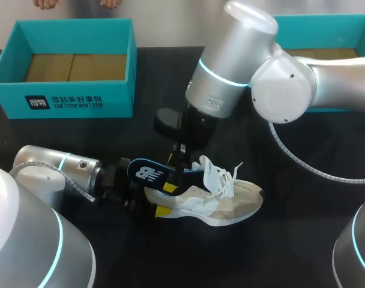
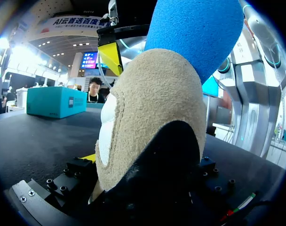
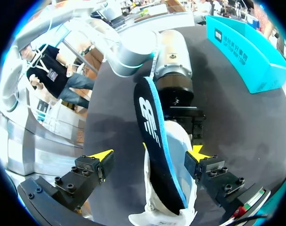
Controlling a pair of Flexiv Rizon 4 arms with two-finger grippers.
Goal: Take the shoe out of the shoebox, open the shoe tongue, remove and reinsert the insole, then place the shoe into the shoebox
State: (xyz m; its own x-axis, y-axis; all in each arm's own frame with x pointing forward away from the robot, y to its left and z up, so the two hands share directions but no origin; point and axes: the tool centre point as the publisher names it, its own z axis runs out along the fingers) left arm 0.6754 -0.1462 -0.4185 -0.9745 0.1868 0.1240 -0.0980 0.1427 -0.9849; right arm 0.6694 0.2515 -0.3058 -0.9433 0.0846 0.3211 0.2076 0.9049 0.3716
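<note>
A beige and white shoe (image 1: 221, 201) with white laces lies on the black table (image 1: 302, 240). A blue insole (image 1: 145, 173) sticks up out of its heel end. My left gripper (image 1: 155, 204) comes in low from the left and is shut on the heel (image 2: 152, 108), one finger on each side. From above, my right gripper (image 1: 177, 174) hangs over the heel, open, its fingers either side of the insole (image 3: 154, 136) without pinching it. One of my left gripper's yellow fingertips (image 2: 110, 52) shows beside the shoe's collar. The teal shoebox (image 1: 62, 99) stands open at the back left.
A second teal box (image 1: 326, 30) sits at the back right, partly behind my right arm. A grey cable (image 1: 308, 165) loops off the right arm above the table. Bare tabletop lies in front of and to the right of the shoe.
</note>
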